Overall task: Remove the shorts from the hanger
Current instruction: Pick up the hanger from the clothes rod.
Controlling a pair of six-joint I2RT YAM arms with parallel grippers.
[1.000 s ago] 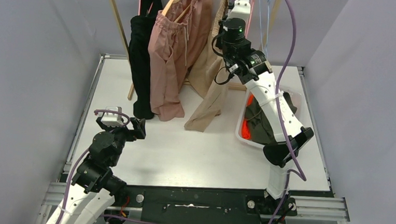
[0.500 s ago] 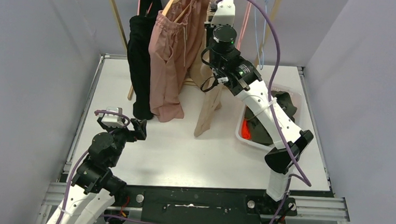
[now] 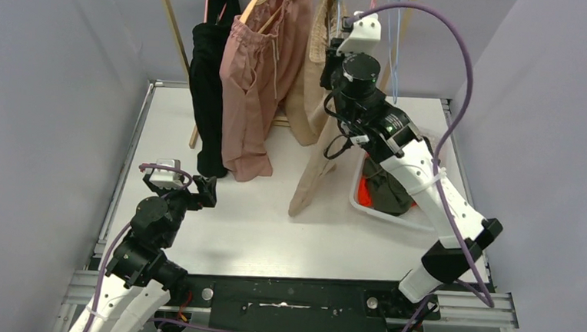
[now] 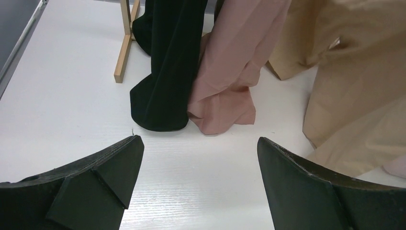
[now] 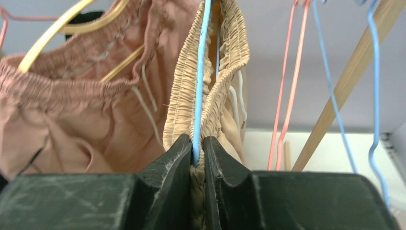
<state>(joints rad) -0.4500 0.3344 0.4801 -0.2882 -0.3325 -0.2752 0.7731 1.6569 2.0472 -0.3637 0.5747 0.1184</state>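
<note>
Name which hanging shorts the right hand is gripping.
The beige gathered-waist fabric shorts, pinched at the waistband with their blue wire hanger; the dusty pink shorts and black garment hang free.

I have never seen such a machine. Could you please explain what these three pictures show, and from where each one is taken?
These are two robot arms bolted at a white table. One picture looks down from above; the other two come from a camera on each wrist, so the dark wedges there are fingers. The left gripper is open, empty, low over the table. The right gripper, up at the wooden rack, is shut on the waistband of the beige shorts, with their blue hanger wire between its fingers. Pink shorts and a black garment hang beside. A white bin holds an orange garment and an olive garment.
</note>
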